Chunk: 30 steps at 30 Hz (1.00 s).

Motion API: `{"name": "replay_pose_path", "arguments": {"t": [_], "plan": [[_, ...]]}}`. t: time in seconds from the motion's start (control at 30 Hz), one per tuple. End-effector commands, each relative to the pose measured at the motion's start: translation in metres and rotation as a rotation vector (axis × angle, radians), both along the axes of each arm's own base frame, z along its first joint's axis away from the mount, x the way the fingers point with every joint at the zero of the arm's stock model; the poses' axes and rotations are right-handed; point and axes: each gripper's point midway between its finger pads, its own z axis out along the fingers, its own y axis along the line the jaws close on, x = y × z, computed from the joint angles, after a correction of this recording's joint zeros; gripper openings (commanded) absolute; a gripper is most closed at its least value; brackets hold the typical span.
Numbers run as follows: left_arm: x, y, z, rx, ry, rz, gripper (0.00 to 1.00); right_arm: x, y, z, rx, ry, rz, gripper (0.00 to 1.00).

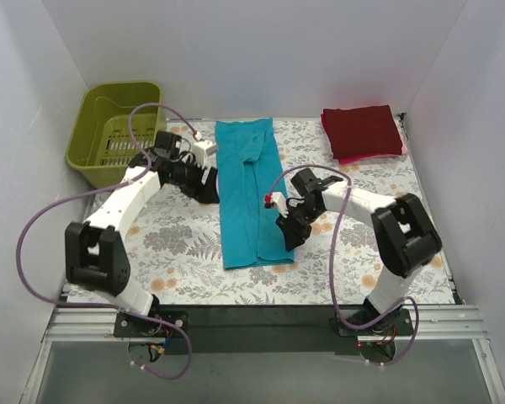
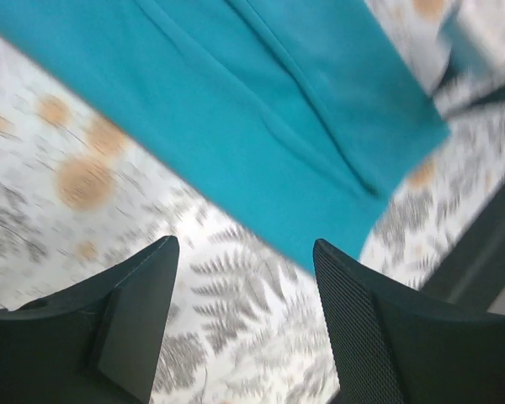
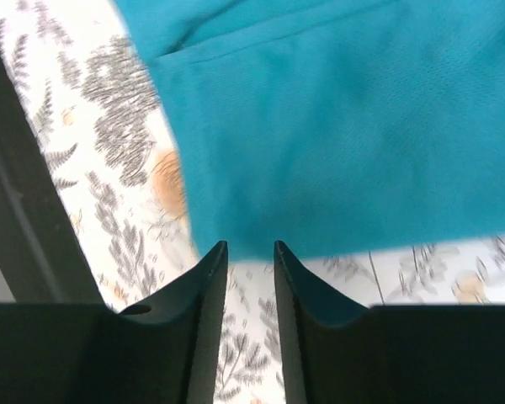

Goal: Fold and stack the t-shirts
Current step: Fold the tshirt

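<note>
A teal t-shirt [image 1: 248, 198], folded lengthwise into a long strip, lies flat in the middle of the table. It also shows in the left wrist view [image 2: 303, 109] and the right wrist view [image 3: 353, 126]. A dark red folded t-shirt [image 1: 362, 129] rests on a pink one [image 1: 372, 156] at the back right. My left gripper [image 1: 212, 189] is partly open and empty beside the strip's left edge, over bare tablecloth [image 2: 244, 244]. My right gripper [image 1: 284, 236] is at the strip's lower right edge. Its jaws [image 3: 251, 246] stand a narrow gap apart with nothing between them, just short of the cloth.
An olive-green plastic basket [image 1: 109, 135] stands at the back left. The table [image 1: 177, 244] has a floral cloth. White walls close in on both sides and the back. A dark rail runs along the near edge [image 1: 252, 316].
</note>
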Motion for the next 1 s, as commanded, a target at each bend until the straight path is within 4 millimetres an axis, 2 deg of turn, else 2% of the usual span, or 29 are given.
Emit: {"name": "replay_pose_path", "arguments": {"t": [0.0,0.03,0.07,0.1,0.13,0.17,0.2,0.23,0.3,0.33,0.37,0.4,0.43,0.47,0.5,0.53,0.63,0.77,0.87,0.97], "plan": [[-0.086,0.005,-0.002,0.013,-0.036,-0.262,0.66,0.001,-0.007,0.054,0.112,-0.243,0.110,0.36],[-0.099,0.002,-0.006,0.026,-0.055,-0.311,0.67,0.003,-0.011,0.074,0.142,-0.371,0.162,0.43],[-0.110,0.004,-0.011,0.037,-0.074,-0.341,0.67,0.003,-0.013,0.079,0.153,-0.425,0.192,0.46],[-0.113,0.003,-0.002,0.036,-0.176,-0.367,0.67,-0.001,-0.017,0.080,0.157,-0.452,0.217,0.47],[-0.131,0.000,-0.021,0.055,-0.162,-0.405,0.67,-0.001,-0.016,0.090,0.185,-0.515,0.241,0.47],[-0.136,-0.002,-0.023,0.057,-0.196,-0.419,0.67,-0.001,-0.016,0.092,0.197,-0.554,0.268,0.47],[-0.131,-0.008,-0.017,0.049,-0.286,-0.421,0.66,-0.005,-0.016,0.087,0.203,-0.560,0.278,0.48],[-0.145,-0.012,-0.033,0.057,-0.272,-0.448,0.67,-0.006,-0.009,0.090,0.225,-0.600,0.299,0.48],[-0.144,-0.021,-0.036,0.052,-0.342,-0.463,0.66,-0.013,-0.004,0.081,0.229,-0.619,0.344,0.48],[-0.151,-0.029,-0.037,0.047,-0.364,-0.483,0.66,-0.025,-0.003,0.067,0.214,-0.608,0.383,0.49],[-0.155,-0.028,-0.050,0.070,-0.361,-0.491,0.66,-0.023,0.003,0.065,0.230,-0.649,0.396,0.49],[-0.153,-0.033,-0.051,0.071,-0.396,-0.498,0.65,-0.026,0.005,0.059,0.229,-0.664,0.415,0.49],[-0.159,-0.039,-0.056,0.080,-0.411,-0.528,0.65,-0.036,0.003,0.044,0.213,-0.669,0.447,0.50],[-0.160,-0.036,-0.069,0.119,-0.412,-0.526,0.64,-0.031,0.010,0.043,0.231,-0.725,0.452,0.50],[-0.155,-0.041,-0.070,0.122,-0.456,-0.526,0.64,-0.033,0.011,0.037,0.231,-0.753,0.472,0.51],[-0.159,-0.044,-0.076,0.126,-0.462,-0.544,0.64,-0.039,0.008,0.026,0.219,-0.761,0.490,0.52],[-0.162,-0.049,-0.093,0.153,-0.480,-0.581,0.62,-0.037,0.011,0.018,0.226,-0.792,0.497,0.52],[-0.160,-0.045,-0.117,0.215,-0.442,-0.587,0.61,-0.037,0.010,0.005,0.206,-0.774,0.506,0.52],[-0.158,-0.044,-0.120,0.226,-0.452,-0.587,0.60,-0.035,0.011,0.006,0.199,-0.777,0.489,0.50],[-0.161,-0.048,-0.114,0.201,-0.462,-0.597,0.60,-0.042,0.010,0.018,0.234,-0.792,0.519,0.48]]}}
